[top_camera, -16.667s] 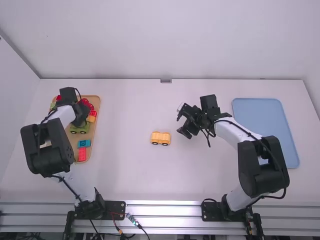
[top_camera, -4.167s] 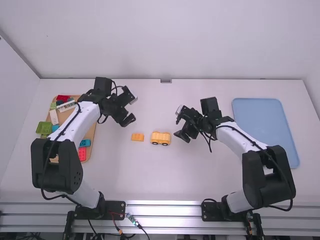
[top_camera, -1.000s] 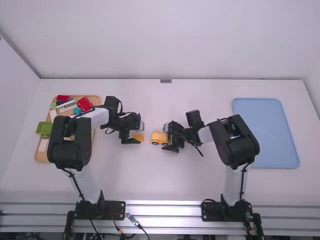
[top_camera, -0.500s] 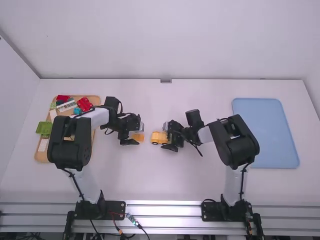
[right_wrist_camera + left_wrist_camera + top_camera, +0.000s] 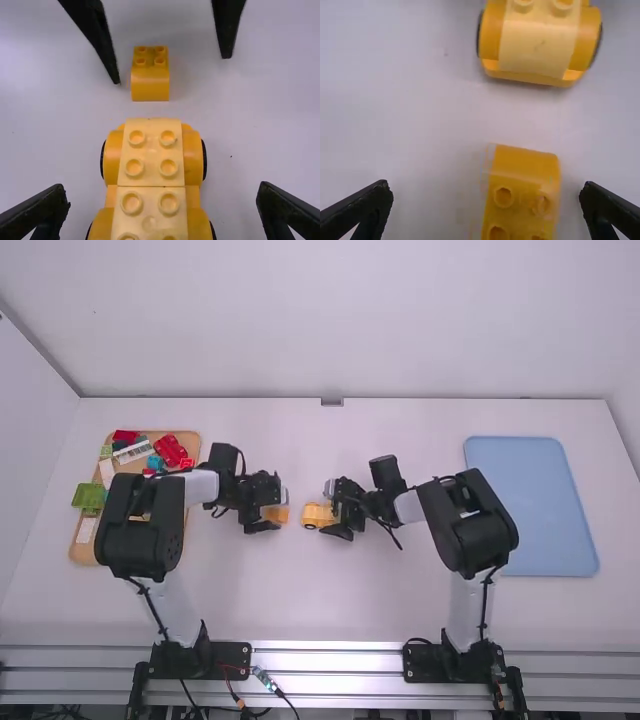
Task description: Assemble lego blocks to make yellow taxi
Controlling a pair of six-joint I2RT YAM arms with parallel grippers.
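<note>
In the high view my left gripper [image 5: 272, 512] stands around a small yellow block [image 5: 281, 513] on the table. The left wrist view has the left gripper [image 5: 485, 192] open, the yellow block [image 5: 520, 200] between its fingers, untouched. My right gripper [image 5: 334, 512] is at the right end of the yellow wheeled car base [image 5: 316, 515]. In the right wrist view the right gripper [image 5: 162, 195] is open, its fingers on either side of the studded car base [image 5: 152, 165]. A short gap of table separates the block [image 5: 150, 85] from the car base.
An orange tray [image 5: 84, 551] at the left holds red, blue and white pieces, with a green piece [image 5: 89, 497] at its left edge. A blue tray [image 5: 532, 505] lies at the right.
Since the oldest frame, a yellow block has appeared left of the car base. The left arm has come from the orange tray to that block, and the right gripper has moved left to the car base.
</note>
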